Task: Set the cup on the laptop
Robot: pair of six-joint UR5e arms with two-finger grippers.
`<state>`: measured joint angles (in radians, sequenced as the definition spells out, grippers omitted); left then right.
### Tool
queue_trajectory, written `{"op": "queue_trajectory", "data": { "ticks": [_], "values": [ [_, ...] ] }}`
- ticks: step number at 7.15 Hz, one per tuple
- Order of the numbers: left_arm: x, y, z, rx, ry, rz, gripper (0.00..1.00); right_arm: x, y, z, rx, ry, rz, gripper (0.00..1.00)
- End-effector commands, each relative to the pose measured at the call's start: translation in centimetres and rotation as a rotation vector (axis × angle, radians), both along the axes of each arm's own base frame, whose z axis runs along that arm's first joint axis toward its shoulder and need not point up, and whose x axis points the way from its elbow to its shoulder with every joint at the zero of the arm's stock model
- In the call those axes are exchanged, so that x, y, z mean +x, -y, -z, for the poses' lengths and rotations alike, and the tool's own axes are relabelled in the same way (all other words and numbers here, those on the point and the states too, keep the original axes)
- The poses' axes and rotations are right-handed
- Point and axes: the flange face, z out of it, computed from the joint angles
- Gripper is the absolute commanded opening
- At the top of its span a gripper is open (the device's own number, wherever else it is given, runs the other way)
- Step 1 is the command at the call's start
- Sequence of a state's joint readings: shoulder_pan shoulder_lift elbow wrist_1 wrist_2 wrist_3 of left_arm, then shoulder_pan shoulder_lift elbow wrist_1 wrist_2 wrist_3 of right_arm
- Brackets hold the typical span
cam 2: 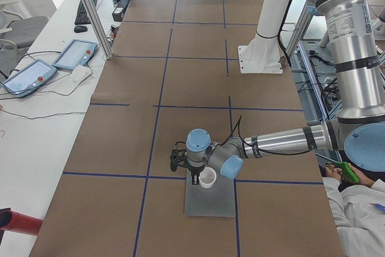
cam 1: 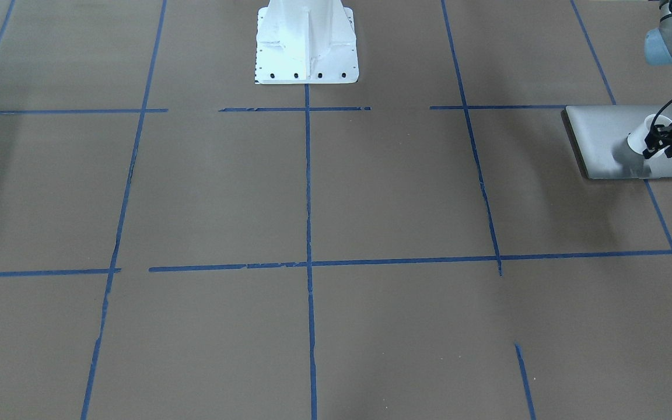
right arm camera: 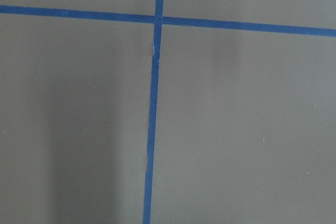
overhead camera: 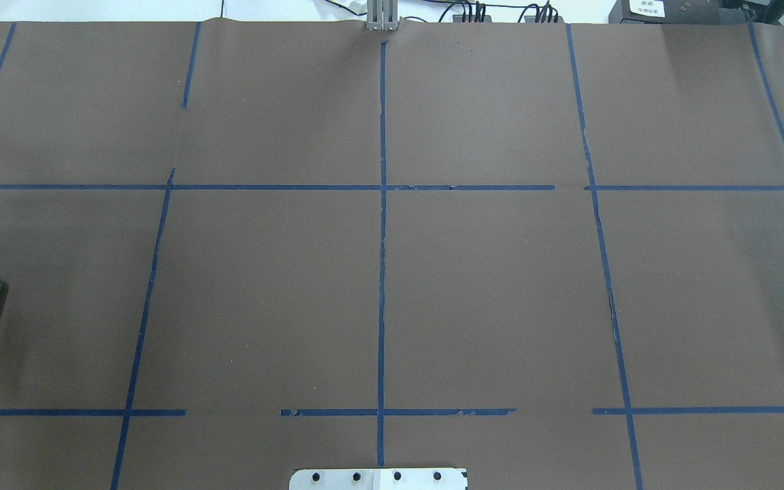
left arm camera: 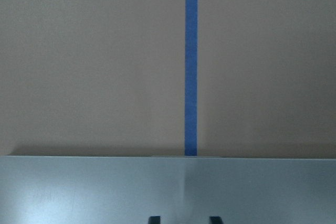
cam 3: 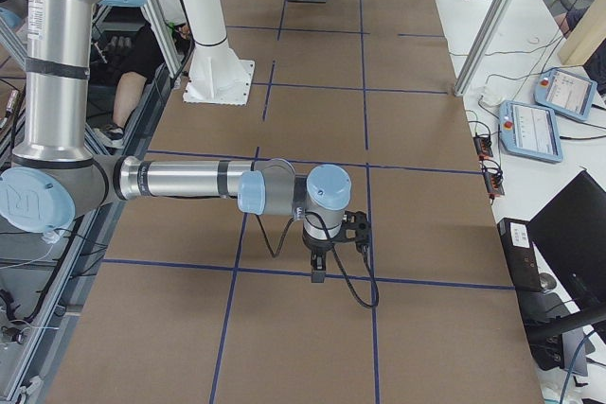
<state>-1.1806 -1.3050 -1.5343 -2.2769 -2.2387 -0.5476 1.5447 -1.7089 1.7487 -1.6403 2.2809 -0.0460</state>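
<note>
Nearest, from the left end of the brown worktop (cam 2: 192, 82), the laptop (cam 2: 210, 204) lies flat and closed. Over its far half is the cup (cam 2: 207, 177), upright, mouth up; whether its base touches the lid cannot be told. The left tool (cam 1: 658, 146) lets go of the cup from above, its fingers (left arm camera: 215, 219) half open and widening at the rim. Beyond, blue tape lines (cam 2: 163, 88) grid the worktop, and the white pedestal (cam 2: 260, 58) stands at its right side. Farthest, toward the right end, the right tool (cam 3: 319, 270) hangs low near a tape line, well apart from the cup; whether it is wide or narrow cannot be told.
</note>
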Motion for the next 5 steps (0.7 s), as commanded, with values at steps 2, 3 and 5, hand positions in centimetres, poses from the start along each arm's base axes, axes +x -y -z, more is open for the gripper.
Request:
{"op": "queue_trajectory", "data": {
  "ticks": [2,3,5],
  "values": [
    [-4.6,0.3,4.9,0.113,-0.086,-0.002,1.0,0.0,0.0,0.0,-0.001,0.0,0.0,1.0],
    [-8.5,1.1,5.5,0.126,-0.045,-0.006,1.0,0.0,0.0,0.0,-0.001,0.0,0.0,1.0],
    [-17.3,5.3,11.7,0.125,0.019,-0.03,1.0,0.0,0.0,0.0,-0.001,0.0,0.0,1.0]
  ]
}}
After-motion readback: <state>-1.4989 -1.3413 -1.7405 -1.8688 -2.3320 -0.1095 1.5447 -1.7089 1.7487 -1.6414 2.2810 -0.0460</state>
